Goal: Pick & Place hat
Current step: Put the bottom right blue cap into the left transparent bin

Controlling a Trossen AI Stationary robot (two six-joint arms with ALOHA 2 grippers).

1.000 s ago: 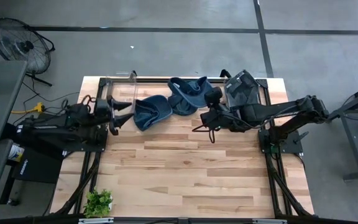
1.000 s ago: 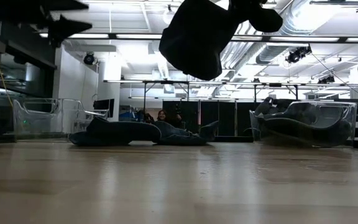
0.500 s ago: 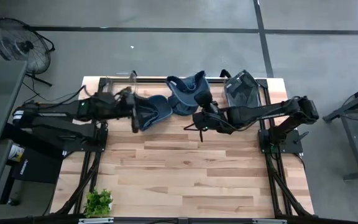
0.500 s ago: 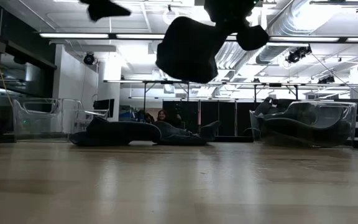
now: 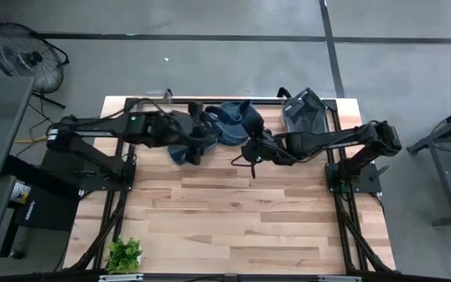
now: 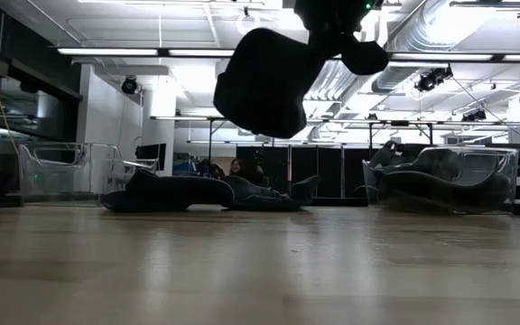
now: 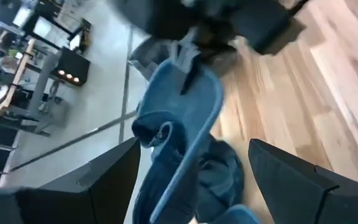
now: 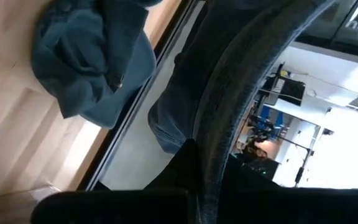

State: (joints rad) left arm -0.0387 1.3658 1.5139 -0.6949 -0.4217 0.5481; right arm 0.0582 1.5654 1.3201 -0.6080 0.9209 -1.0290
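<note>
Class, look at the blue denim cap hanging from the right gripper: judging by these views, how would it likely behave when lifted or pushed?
The blue denim cap probably flops: held by the right gripper, its crown sags and folds. It seems light, since one edge pinch appears to carry it. The other denim cap lies flattened on the table, so pushing would likely crumple it.

A blue hat (image 8: 229,81) is pinched in the right hand (image 8: 194,180), another hat (image 8: 86,56) beyond.

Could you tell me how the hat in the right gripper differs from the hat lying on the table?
The held hat hangs in the air, clamped by the shut right gripper; the table hat lies flat, gripped by nothing. The open left gripper reaches toward the held hat. Both are blue denim.
</note>
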